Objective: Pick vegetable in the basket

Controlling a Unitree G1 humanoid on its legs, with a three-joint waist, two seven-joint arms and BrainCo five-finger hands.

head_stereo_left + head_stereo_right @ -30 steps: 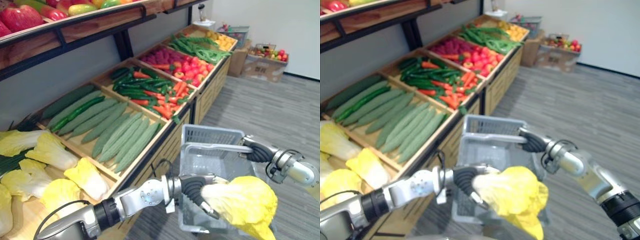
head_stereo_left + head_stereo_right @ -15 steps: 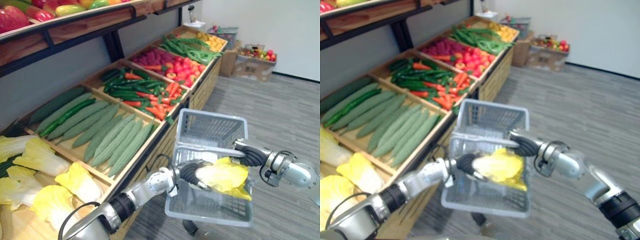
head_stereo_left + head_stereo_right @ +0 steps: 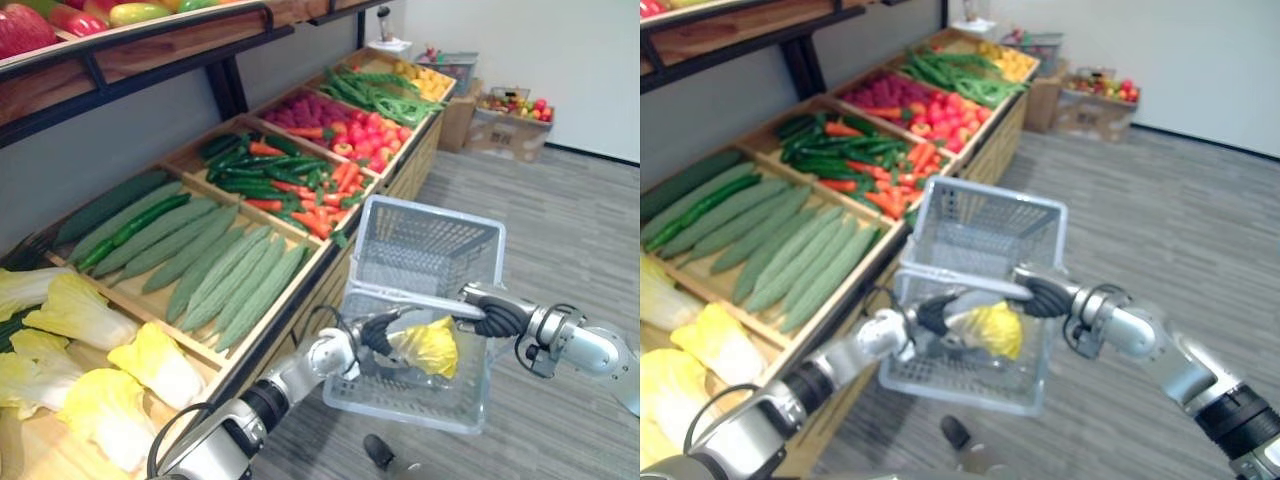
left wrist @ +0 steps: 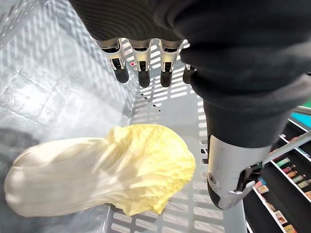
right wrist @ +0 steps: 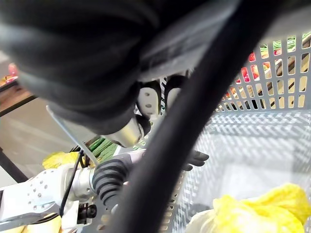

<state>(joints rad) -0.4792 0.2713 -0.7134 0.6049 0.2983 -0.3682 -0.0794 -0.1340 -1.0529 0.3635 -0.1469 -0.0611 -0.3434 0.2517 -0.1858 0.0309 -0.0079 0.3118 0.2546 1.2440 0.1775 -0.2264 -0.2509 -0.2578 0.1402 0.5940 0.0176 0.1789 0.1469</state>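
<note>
Now we see the cabbage (image 4: 97, 174) inside the basket (image 3: 430, 240), just past our left hand (image 3: 378, 335), the nearer one. Its long axis runs across the fingers (image 4: 144, 77), leafy end toward the thumb. That hand hovers above it, fingers loose, holding nothing. Our right hand (image 3: 492, 318) curls round the handle (image 3: 410, 297), carrying the basket.

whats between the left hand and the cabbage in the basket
Nothing but open air separates the left hand from the pale yellow leafy cabbage; left wrist view.
</note>
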